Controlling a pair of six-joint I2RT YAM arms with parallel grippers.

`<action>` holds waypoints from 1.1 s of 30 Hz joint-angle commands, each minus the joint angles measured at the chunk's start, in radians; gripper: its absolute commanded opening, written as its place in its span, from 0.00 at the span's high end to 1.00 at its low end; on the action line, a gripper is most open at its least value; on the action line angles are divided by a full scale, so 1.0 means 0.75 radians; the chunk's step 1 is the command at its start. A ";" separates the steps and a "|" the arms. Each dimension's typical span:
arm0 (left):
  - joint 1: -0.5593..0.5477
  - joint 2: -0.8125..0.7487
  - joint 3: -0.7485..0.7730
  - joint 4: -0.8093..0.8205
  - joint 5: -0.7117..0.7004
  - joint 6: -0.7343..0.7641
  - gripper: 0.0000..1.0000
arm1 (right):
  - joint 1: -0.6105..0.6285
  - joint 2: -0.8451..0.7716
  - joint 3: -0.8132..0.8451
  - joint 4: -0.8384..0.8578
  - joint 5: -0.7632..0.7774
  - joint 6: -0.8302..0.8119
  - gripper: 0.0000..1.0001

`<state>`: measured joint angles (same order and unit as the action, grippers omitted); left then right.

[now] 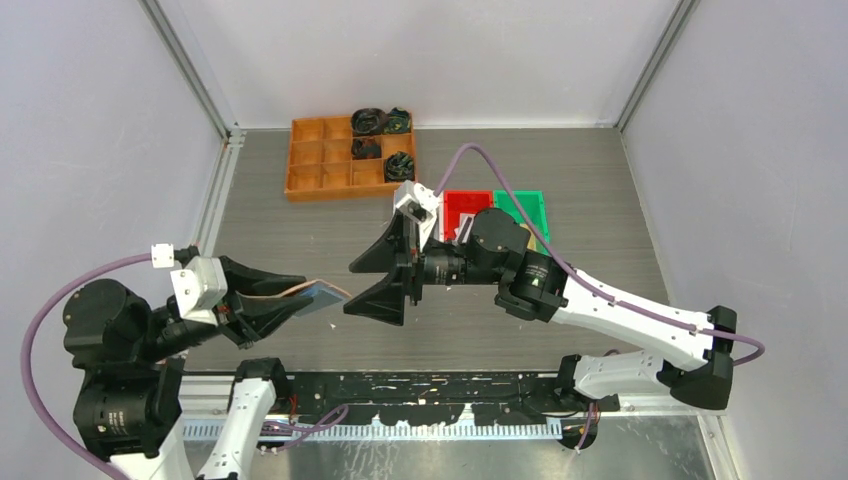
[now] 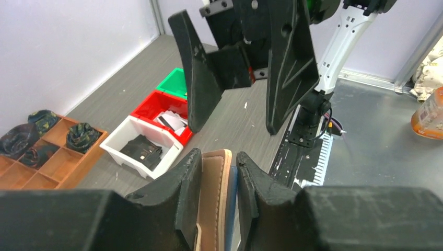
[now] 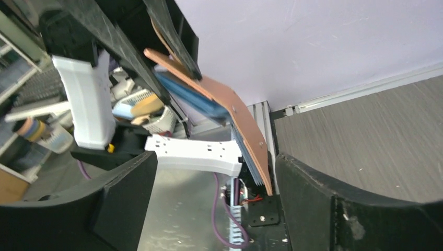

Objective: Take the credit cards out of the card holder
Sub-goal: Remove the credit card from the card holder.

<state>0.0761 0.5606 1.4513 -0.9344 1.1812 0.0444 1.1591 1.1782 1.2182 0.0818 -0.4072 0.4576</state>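
Card holder [image 1: 322,296] pinched in the left gripper [image 1: 298,298], held up above the table [image 1: 600,200], free end reaching the mouth of the right gripper [image 1: 350,290], spread wide on either side of it.

Right hand [image 3: 215,157]: black fingers spread wide, gripping nothing. Salmon-pink leather folding card holder [image 3: 237,117] hangs tilted ahead of it, blue pockets showing, upper end clamped in left hand [image 3: 180,83]. Lower flap sits just beside one finger, contact unclear. Grey wood-grain tabletop [image 3: 365,141] at right.
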 commanded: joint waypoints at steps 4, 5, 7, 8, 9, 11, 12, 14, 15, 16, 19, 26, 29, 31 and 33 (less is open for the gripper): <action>-0.001 0.101 0.112 0.073 0.169 -0.218 1.00 | 0.051 0.057 0.076 0.081 -0.148 -0.331 0.06; 0.000 0.107 0.112 0.129 0.194 -0.308 1.00 | 0.075 0.080 0.104 0.060 -0.145 -0.365 0.06; -0.001 0.114 0.085 0.292 0.227 -0.502 1.00 | 0.094 0.118 0.149 0.066 -0.158 -0.384 0.06; -0.001 0.116 0.071 0.359 0.235 -0.577 1.00 | 0.102 0.138 0.165 0.078 -0.177 -0.388 0.06; -0.001 0.120 0.064 0.405 0.239 -0.626 1.00 | 0.109 0.146 0.176 0.080 -0.182 -0.395 0.06; -0.002 0.133 0.065 0.444 0.251 -0.691 1.00 | 0.124 0.177 0.206 0.088 -0.181 -0.402 0.08; -0.001 0.139 0.067 0.451 0.255 -0.707 1.00 | 0.128 0.188 0.219 0.102 -0.180 -0.394 0.10; -0.001 0.142 0.055 0.477 0.255 -0.740 1.00 | 0.134 0.214 0.235 0.151 -0.183 -0.361 0.16; -0.001 0.142 0.049 0.481 0.255 -0.742 1.00 | 0.133 0.221 0.236 0.185 -0.187 -0.321 0.21; 0.000 0.139 0.040 0.481 0.252 -0.743 1.00 | 0.133 0.228 0.235 0.219 -0.196 -0.291 0.29; -0.002 0.117 0.003 0.489 0.220 -0.737 1.00 | 0.132 0.240 0.240 0.259 -0.203 -0.212 0.72; 0.001 0.085 0.001 0.155 -0.073 -0.340 0.01 | 0.081 0.176 0.182 0.177 -0.098 -0.036 0.99; -0.002 0.125 0.067 0.041 -0.253 -0.200 0.00 | 0.026 0.127 0.143 0.099 -0.105 0.000 0.99; -0.001 0.176 0.142 -0.043 -0.331 -0.137 0.00 | -0.030 0.103 0.112 0.085 -0.159 0.038 0.99; -0.002 0.221 0.208 -0.127 -0.363 -0.091 0.00 | -0.082 0.094 0.117 0.020 -0.234 0.062 0.99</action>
<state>0.0761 0.6643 1.5055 -0.8860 1.0504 -0.1738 1.1629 1.3212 1.2953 0.0994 -0.5270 0.4294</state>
